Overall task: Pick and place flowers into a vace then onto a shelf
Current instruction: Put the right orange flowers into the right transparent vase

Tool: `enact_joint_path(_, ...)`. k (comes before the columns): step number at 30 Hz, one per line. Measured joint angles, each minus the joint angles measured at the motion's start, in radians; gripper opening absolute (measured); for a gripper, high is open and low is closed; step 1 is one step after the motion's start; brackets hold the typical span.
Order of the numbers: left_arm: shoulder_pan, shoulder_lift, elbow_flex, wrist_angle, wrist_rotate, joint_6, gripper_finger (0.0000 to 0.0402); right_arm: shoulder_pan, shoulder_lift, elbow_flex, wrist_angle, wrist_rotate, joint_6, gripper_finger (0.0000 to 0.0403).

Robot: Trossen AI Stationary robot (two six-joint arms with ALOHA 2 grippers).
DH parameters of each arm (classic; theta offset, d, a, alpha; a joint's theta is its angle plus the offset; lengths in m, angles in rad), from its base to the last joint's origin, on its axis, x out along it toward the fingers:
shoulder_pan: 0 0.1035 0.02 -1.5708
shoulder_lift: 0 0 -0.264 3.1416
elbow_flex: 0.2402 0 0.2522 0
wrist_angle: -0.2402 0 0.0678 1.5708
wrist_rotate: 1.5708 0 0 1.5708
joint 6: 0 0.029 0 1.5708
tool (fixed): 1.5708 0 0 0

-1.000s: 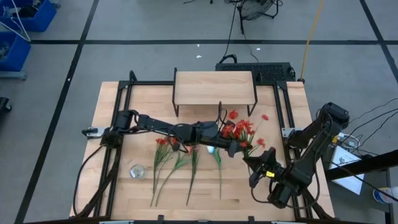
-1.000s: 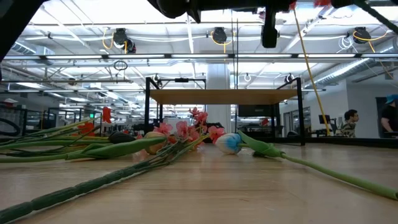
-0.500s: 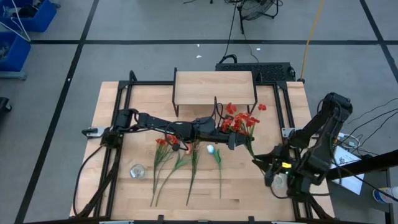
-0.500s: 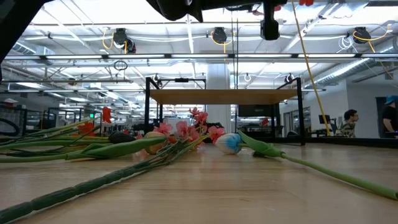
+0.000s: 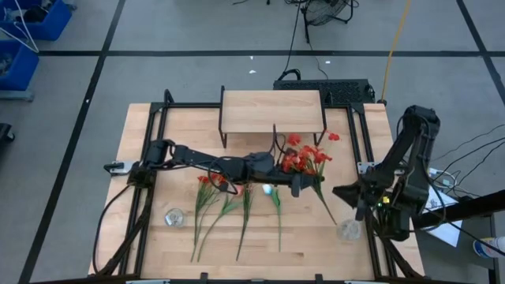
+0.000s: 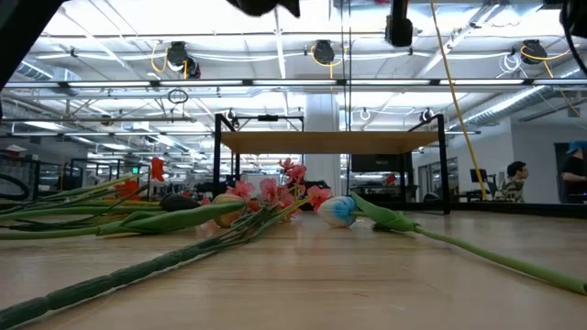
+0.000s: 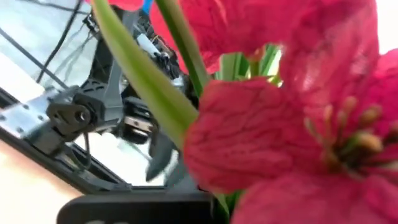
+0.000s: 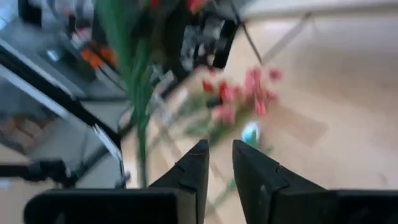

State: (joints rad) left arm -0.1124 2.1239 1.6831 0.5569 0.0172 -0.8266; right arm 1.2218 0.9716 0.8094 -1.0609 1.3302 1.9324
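Note:
My left gripper (image 5: 297,186) reaches across the table's middle and is shut on a bunch of flowers (image 5: 308,156) with red blossoms. Its green stems (image 5: 327,207) slant down toward a clear glass vase (image 5: 347,230) standing near the table's right near corner. In the left wrist view the blossoms (image 7: 292,124) fill the right of the picture. My right gripper (image 5: 345,194) hovers just beyond the vase, open by a narrow gap (image 8: 221,155), holding nothing. More flowers (image 5: 241,207) lie flat on the table. The shelf (image 5: 273,111) stands at the far edge. My left gripper holds the bunch by its green stems (image 5: 309,183), just below the blossoms, coming level from the table's left and lying across the stems. The bunch is lifted, blossoms toward the far edge, stem ends hanging toward the vase. The blossoms hide the right-hand finger in the wrist view.
A second small glass object (image 5: 173,217) sits near the table's left near side. A white bud (image 6: 337,210) and pink blossoms (image 6: 275,192) lie in front of the shelf (image 6: 330,142). A black frame (image 5: 359,138) edges the table. People stand far off on the right (image 6: 515,181).
My right arm has drawn back toward the table's right edge and lifted, leaving the vase uncovered on the table. My left gripper has shifted slightly toward the far edge with the bunch, whose stems now trail toward the vase.

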Motion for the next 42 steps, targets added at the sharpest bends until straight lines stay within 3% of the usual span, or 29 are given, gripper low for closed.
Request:
enact_joint_path(3,-0.016,0.001,0.083,-0.134,0.000,0.146,0.0009,0.010,-0.055,-0.068,0.003,0.083,-0.015,0.0057)
enact_joint_path(6,-0.022,0.000,0.138,-0.203,-0.010,0.212,0.0011,0.011,-0.119,-0.125,0.002,0.083,-0.003,0.0056)
enact_joint_path(15,-0.025,0.000,0.144,-0.203,-0.013,0.269,0.0012,0.008,-0.288,-0.281,0.007,0.088,0.043,0.0056)
enact_joint_path(23,-0.029,0.025,0.154,-0.169,-0.036,0.310,0.0010,0.008,-0.347,-0.328,0.017,0.119,0.039,0.0056)
enact_joint_path(29,-0.034,0.176,0.390,-0.239,0.016,0.361,0.0008,0.008,-0.349,-0.335,0.024,0.162,0.038,0.0055)
enact_joint_path(35,-0.041,0.303,0.673,-0.469,0.111,0.434,0.0015,0.008,-0.348,-0.335,0.025,0.160,0.023,0.0055)
enact_joint_path(42,-0.067,0.338,0.659,-0.421,0.093,0.471,0.0014,0.007,-0.349,-0.335,0.022,0.135,0.012,0.0055)
